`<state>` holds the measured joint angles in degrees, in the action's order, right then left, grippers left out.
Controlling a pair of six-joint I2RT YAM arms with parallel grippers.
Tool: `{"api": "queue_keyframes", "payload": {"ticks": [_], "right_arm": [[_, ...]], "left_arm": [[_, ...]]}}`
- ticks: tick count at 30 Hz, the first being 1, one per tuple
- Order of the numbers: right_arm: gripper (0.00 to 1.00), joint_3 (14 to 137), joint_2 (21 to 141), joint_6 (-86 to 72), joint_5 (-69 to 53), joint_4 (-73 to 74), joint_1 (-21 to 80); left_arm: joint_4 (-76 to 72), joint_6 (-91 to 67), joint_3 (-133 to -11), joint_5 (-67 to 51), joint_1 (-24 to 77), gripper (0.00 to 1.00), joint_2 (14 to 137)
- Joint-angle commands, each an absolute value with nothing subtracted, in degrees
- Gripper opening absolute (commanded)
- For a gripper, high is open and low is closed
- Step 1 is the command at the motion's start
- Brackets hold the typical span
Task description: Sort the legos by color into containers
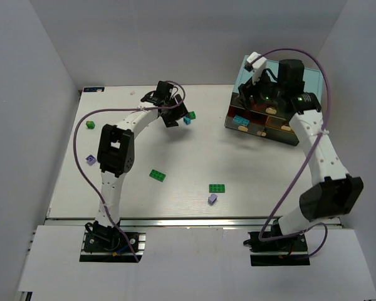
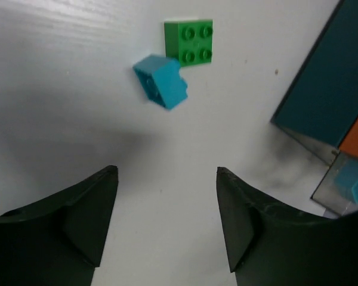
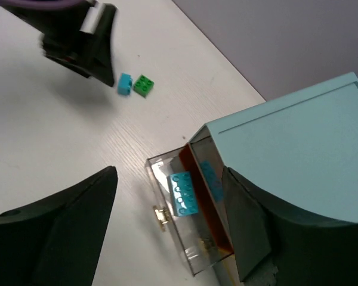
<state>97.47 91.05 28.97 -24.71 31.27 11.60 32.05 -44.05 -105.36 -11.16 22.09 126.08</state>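
Two legos lie together on the white table: a cyan brick point(image 2: 162, 80) tipped on its side and a green brick point(image 2: 189, 42) touching it. My left gripper point(image 2: 167, 173) hangs open just short of them, with nothing between its fingers. The teal cabinet point(image 3: 298, 137) stands at the back right. One clear drawer point(image 3: 194, 256) with a tan handle is pulled out and holds a long cyan brick point(image 3: 183, 193). My right gripper point(image 3: 170, 173) is open above that drawer and holds nothing. In the top view the left gripper point(image 1: 173, 119) is beside the cyan brick point(image 1: 187, 120), and the right gripper point(image 1: 249, 99) is over the cabinet point(image 1: 269, 70).
Loose bricks lie across the table: green ones point(image 1: 89, 125) point(image 1: 157, 175) point(image 1: 217, 188) and lavender ones point(image 1: 91, 159) point(image 1: 212, 199). Grey walls close in the table at the back and both sides.
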Motion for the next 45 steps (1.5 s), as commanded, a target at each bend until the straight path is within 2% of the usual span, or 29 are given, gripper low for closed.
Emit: {"api": "queue_keyframes", "payload": {"ticks": [1, 4, 10, 19, 33, 37, 41, 45], "right_arm": [[0.78, 90.1, 84.6, 21.5, -31.5, 23.0, 10.5], [0.8, 82.6, 79.7, 19.8, -32.3, 14.5, 10.1], [0.78, 80.1, 78.1, 18.9, -32.8, 13.3, 9.2], [0.76, 77.1, 76.2, 18.1, -34.3, 11.5, 8.2], [0.73, 75.4, 74.9, 17.4, -34.7, 11.4, 7.2], [0.72, 74.9, 74.4, 17.4, -34.9, 11.4, 7.3], [0.72, 74.4, 73.8, 17.4, -34.9, 11.5, 7.1], [0.72, 73.9, 73.0, 17.5, -34.6, 11.5, 7.3]], "left_arm": [[37.5, -46.2, -116.6, -7.7, 22.9, 0.78, 130.6], [38.4, -48.1, -119.8, -5.1, 22.9, 0.8, 134.4], [38.0, -49.7, -123.5, -4.7, 22.9, 0.8, 138.9], [36.4, -52.0, -124.6, -3.4, 22.9, 0.73, 141.2], [35.6, -52.9, -122.6, -5.5, 22.9, 0.36, 140.7], [33.8, -52.2, -117.1, -6.1, 22.9, 0.19, 137.2], [30.6, -50.7, -110.7, -7.6, 22.9, 0.1, 131.8], [23.5, -48.8, -102.8, -11.7, 22.9, 0.07, 124.2]]}}
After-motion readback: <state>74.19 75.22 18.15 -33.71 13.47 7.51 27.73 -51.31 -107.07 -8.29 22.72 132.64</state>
